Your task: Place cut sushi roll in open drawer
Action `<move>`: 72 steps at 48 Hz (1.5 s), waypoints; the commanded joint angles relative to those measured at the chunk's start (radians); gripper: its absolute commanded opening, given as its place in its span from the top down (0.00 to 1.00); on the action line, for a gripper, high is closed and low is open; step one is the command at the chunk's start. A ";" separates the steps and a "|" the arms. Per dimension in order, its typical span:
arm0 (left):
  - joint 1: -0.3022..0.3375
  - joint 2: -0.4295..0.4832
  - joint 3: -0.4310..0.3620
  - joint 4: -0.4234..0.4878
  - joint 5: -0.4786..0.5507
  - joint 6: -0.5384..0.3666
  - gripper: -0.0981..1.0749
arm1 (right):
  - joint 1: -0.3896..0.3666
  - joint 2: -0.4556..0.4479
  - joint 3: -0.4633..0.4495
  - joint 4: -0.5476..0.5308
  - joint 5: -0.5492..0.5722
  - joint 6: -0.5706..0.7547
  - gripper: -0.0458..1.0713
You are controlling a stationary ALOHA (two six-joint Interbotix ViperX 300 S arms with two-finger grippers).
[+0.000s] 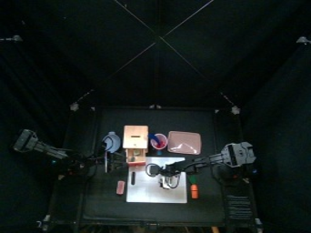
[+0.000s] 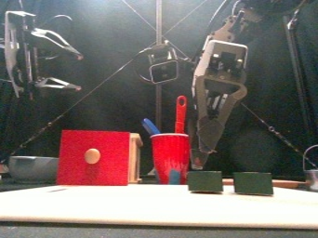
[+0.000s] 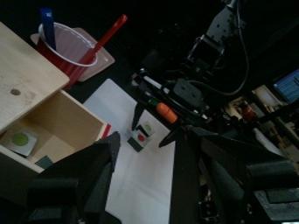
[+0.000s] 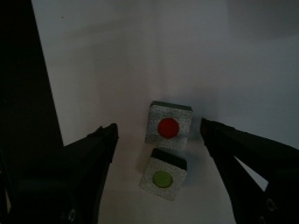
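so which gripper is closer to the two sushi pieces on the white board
Right. The right gripper hangs open directly above the sushi pieces, one jaw on each side. The left gripper is raised off to the side above the red-fronted wooden box.

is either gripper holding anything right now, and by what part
Nothing is held. The right gripper is open above two sushi slices on the white board; the left gripper hangs empty.
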 commanded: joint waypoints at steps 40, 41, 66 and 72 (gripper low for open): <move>0.015 0.002 -0.006 0.005 -0.003 0.005 0.11 | -0.025 -0.008 -0.071 -0.066 -0.048 -0.008 0.34; 0.015 0.002 -0.005 0.005 -0.003 0.005 0.11 | -0.041 -0.009 -0.094 -0.084 -0.051 -0.008 0.34; 0.023 -0.006 -0.005 0.008 0.005 0.006 0.11 | -0.209 0.161 -0.459 -0.268 -0.114 -0.006 0.33; 0.023 -0.017 0.000 0.006 0.005 0.006 0.11 | -0.213 0.186 -0.471 -0.259 -0.110 -0.008 0.27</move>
